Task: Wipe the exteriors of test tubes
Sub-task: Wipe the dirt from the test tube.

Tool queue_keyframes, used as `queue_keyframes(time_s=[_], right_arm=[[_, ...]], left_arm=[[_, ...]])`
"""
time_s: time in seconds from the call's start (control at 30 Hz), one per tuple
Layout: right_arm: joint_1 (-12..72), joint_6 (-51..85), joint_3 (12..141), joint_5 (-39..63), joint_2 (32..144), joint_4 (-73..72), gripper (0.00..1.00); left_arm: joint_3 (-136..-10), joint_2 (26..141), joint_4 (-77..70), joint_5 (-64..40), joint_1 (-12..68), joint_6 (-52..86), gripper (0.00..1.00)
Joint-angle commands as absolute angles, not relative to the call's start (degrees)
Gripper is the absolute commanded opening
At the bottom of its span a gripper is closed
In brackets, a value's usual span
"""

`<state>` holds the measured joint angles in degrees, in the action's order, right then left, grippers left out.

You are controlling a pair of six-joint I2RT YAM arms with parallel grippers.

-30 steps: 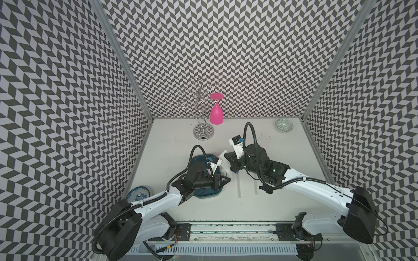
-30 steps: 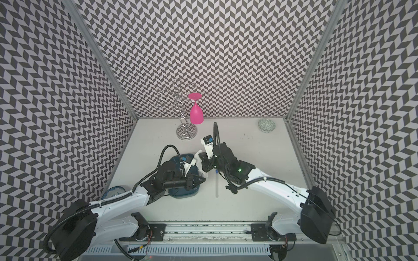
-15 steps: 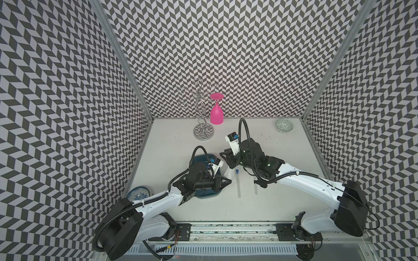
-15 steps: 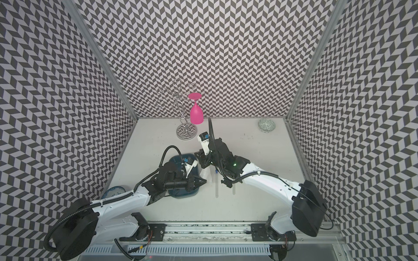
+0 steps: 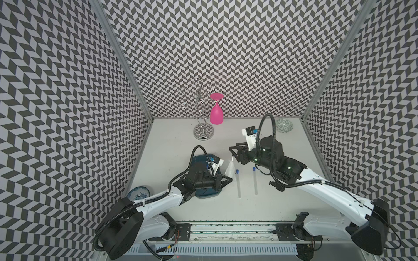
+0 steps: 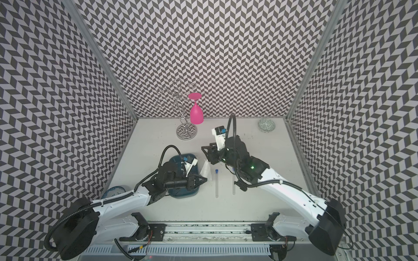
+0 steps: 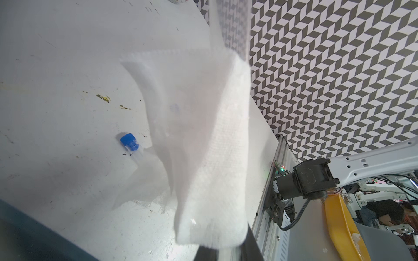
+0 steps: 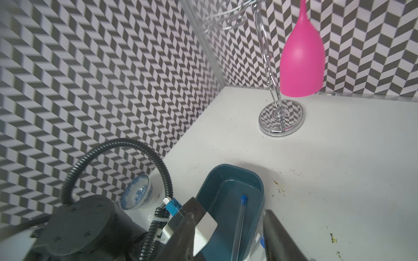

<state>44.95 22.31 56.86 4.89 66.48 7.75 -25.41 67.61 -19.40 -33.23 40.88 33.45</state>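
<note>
Two clear test tubes with blue caps lie side by side on the table, one (image 5: 238, 184) (image 6: 216, 185) close to the tissue, the other (image 5: 255, 182) (image 6: 233, 184) to its right. A third tube (image 8: 238, 223) lies in the teal tray (image 5: 204, 196) (image 8: 228, 168). My left gripper (image 5: 228, 179) (image 6: 204, 180) (image 7: 226, 248) is shut on a white tissue (image 5: 229, 168) (image 7: 210, 180), which hangs just left of the nearer tube's cap (image 7: 129, 141). My right gripper (image 5: 232, 153) (image 6: 204, 152) (image 8: 228, 213) hovers open and empty beyond the tissue, pointing toward the tray.
A chrome rack (image 5: 203, 132) with a pink glass (image 5: 216, 114) hung upside down stands at the back. A patterned bowl (image 5: 284, 126) sits back right. A blue-and-white bowl (image 5: 138, 192) is at the front left, beside the left arm. Patterned walls close three sides.
My right gripper has gone from shut to open, letting go of the tissue, then drawing back. The left gripper still holds the tissue in about the same place.
</note>
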Motion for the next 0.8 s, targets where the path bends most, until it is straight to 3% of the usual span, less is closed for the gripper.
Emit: queue_keyframes(time_s=[0.0, 0.27, 0.57, 0.77], right_arm=[[44.74, 31.54, 48.43, 8.9, 63.2, 3.02, 0.5], [44.74, 45.56, 30.57, 17.18, 57.63, -17.0, 0.56], [44.74, 45.73, 31.45, 24.25, 66.35, -22.79, 0.58], [44.79, 44.86, 32.77, 22.47, 70.32, -23.76, 0.51]], left_arm=[[-25.17, 67.45, -21.47, -32.77, 41.02, 34.1, 0.16], [-24.96, 66.47, -22.28, -32.08, 40.84, 34.59, 0.16], [-25.22, 66.63, -22.89, -32.42, 40.87, 35.29, 0.16], [-25.17, 66.42, -23.03, -32.52, 40.87, 35.67, 0.16]])
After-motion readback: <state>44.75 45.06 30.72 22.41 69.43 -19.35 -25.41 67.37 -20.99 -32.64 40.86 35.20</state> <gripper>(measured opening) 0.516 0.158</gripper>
